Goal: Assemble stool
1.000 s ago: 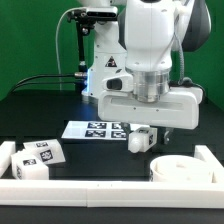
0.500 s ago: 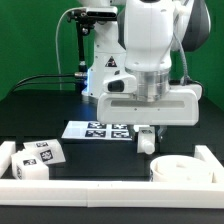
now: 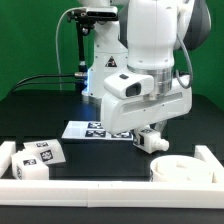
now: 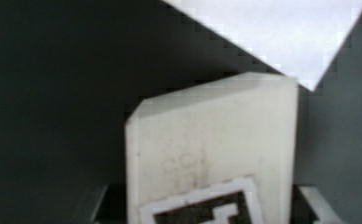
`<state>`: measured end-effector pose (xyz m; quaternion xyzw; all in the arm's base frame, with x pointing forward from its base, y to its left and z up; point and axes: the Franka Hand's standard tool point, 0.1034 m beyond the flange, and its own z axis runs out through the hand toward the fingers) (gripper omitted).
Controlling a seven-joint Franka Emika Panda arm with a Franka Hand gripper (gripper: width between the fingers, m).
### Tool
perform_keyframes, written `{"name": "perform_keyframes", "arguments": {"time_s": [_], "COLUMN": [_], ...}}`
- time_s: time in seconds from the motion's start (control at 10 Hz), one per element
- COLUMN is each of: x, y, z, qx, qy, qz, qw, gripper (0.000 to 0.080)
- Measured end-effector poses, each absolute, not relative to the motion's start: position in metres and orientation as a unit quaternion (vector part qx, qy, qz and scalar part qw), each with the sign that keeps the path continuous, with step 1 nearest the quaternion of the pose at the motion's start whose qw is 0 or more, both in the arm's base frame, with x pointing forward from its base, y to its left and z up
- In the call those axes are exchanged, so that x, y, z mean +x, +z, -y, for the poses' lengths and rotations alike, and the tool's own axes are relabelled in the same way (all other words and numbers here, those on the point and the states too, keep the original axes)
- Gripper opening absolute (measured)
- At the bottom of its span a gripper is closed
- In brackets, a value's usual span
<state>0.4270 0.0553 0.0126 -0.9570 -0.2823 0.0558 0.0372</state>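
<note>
Table (image 3: pixel 40 115): lay black and open on the far side and toward the exterior view's left.
Arm (image 3: pixel 150 40): stood over the middle of the scene, hand tipped off plumb toward the exterior view's right.
Frame rails (image 3: pixel 100 185): ran along the near edge with short ends at both sides, walling in the parts.
Marker board (image 3: pixel 88 130): lay flat just behind the hand, on the far side.
Seat (image 3: pixel 182 168): lay flat at the near right of the exterior view, close against the right rail.
Loose legs (image 3: pixel 38 158): lay at the near left, well apart from the hand.
Held leg (image 3: pixel 156 144): hung off the table in the jaws, long axis roughly level and crosswise to the fingers; filled the wrist view (image 4: pixel 213 140), tag end toward the camera.
Gripper (image 3: pixel 149 135): looked clamped on the held leg, jaws pressed to its two sides.
Key relation: seat lay to the right of and nearer than the held leg, near but not touching.
Room: probably tight on the right by the rail; open above the seat.
</note>
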Motion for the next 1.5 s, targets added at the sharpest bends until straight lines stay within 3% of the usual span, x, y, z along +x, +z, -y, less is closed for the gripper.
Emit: {"name": "perform_keyframes", "arguments": {"time_s": [0.2,0.3,0.5,0.9,1.3,1.5], "x": [0.427,0.432,0.438,0.435,0.436,0.436], "y": [0.012,0.014,0.018,0.016,0.016,0.015], "z": [-0.054,-0.053,-0.066,-0.061,-0.042,-0.038], "qx": [-0.941,-0.899,-0.83,-0.771,-0.517,-0.483], "qy": [0.054,0.045,0.015,0.019,0.02,0.025], "qz": [0.332,0.433,0.557,0.637,0.856,0.875], "qw": [0.039,0.034,0.013,0.01,-0.006,-0.008], "gripper": [0.0317,0.0317,0.0317,0.0317,0.0317,0.0317]}}
